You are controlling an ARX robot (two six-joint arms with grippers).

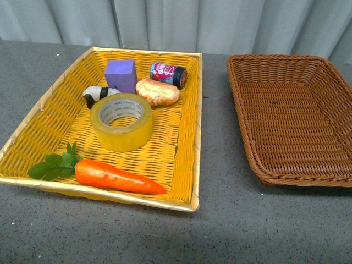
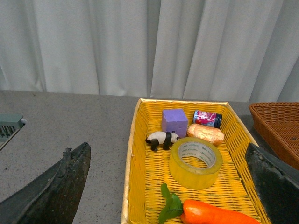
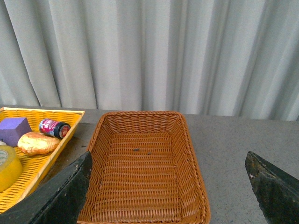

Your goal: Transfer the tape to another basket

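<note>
Left gripper (image 2: 167, 154): fingers spread wide, nothing between them; it looks toward the yellow basket (image 1: 185, 144).
Right gripper (image 3: 168, 156): also spread wide and holding nothing; it faces the brown wicker basket (image 3: 192, 158).
Tape (image 1: 121, 122): lies flat, hole up, in the middle of the yellow basket.
Neighbours: carrot (image 1: 118, 177) in front of the tape; panda figure (image 1: 99, 94), purple block (image 1: 121, 74) and bread roll (image 1: 158, 91) behind it.
Brown wicker basket: on the table, right of the yellow basket, apart from it.
</note>
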